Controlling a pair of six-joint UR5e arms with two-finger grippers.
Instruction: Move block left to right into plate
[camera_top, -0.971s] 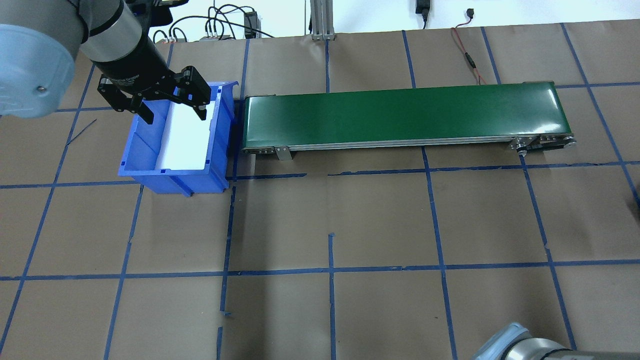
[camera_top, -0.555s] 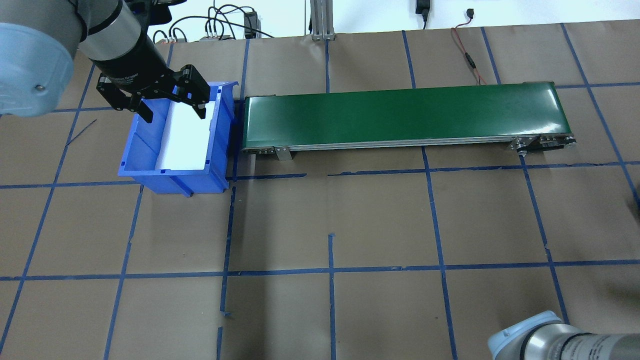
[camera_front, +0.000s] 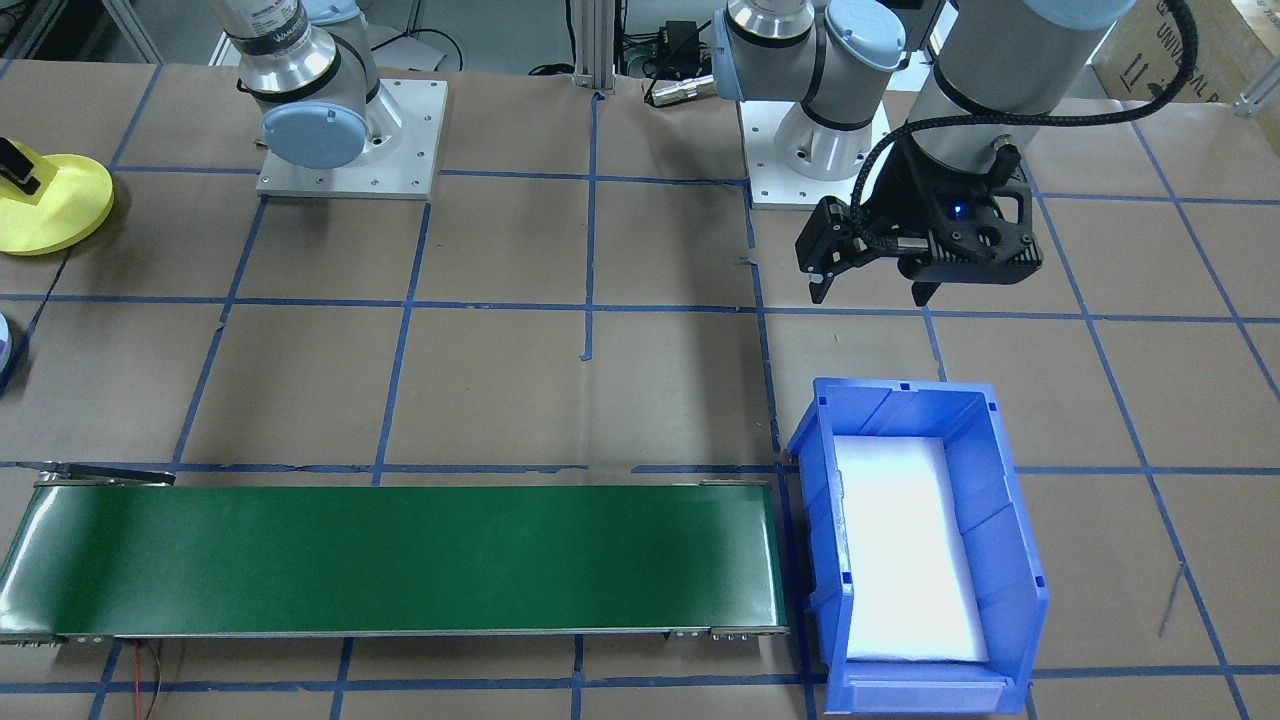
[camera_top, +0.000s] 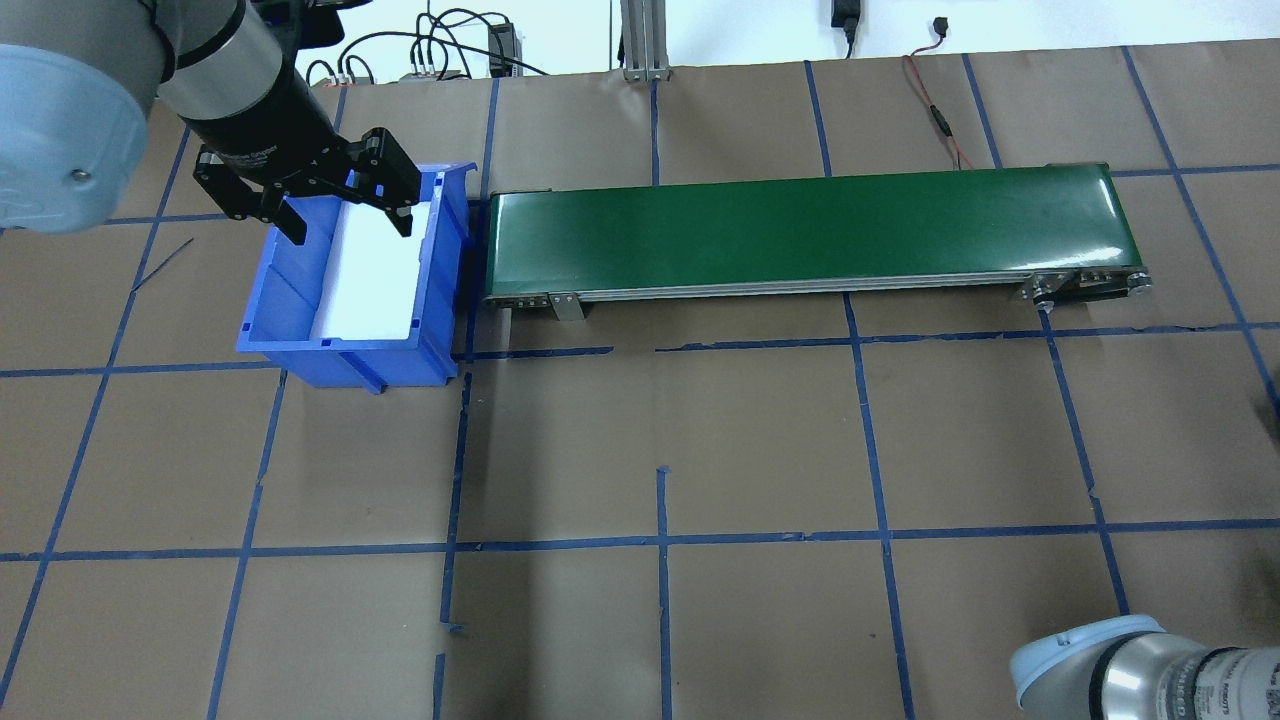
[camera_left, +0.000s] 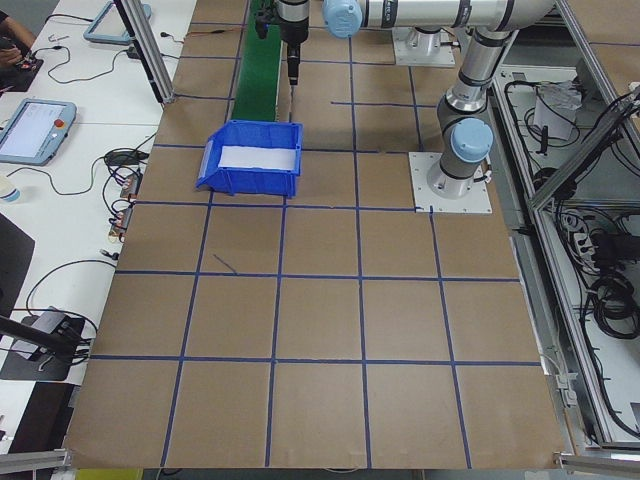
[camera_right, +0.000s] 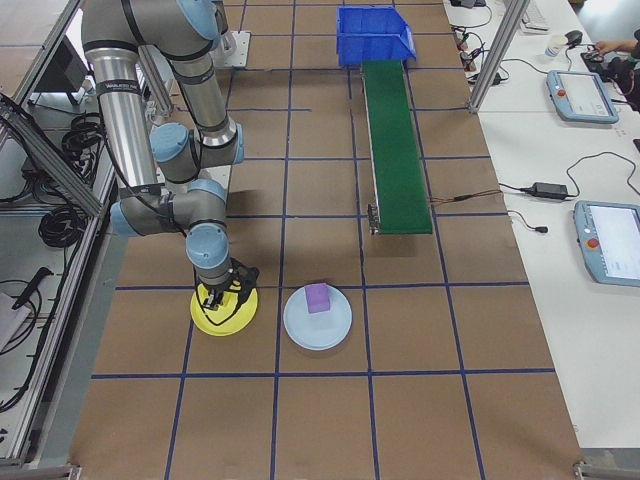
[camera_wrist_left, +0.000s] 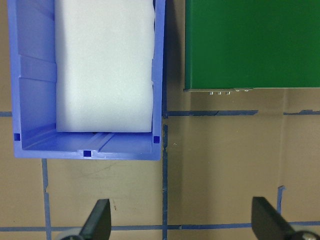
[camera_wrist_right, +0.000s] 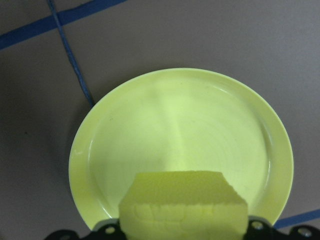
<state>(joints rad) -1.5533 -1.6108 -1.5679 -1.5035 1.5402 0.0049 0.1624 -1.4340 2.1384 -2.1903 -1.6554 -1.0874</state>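
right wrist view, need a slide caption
Right hand is letting go of a yellow block just above the yellow plate.

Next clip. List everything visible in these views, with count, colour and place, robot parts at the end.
Bin: one, blue, at the conveyor's end on the robot's left, white foam pad inside.
Conveyor belt: one, green, lying crosswise on the far side of the table.
Yellow plate: one, on the table at the robot's right, under the right hand.
Yellow block: one, between the right hand's fingers, over the yellow plate.
Pale blue plate: one, beside the yellow plate.
Purple block: one, on the pale blue plate.
Table: brown paper with a blue tape grid.
Left hand: black, open, hanging near the bin's near end.
Right hand: letting go of the yellow block.
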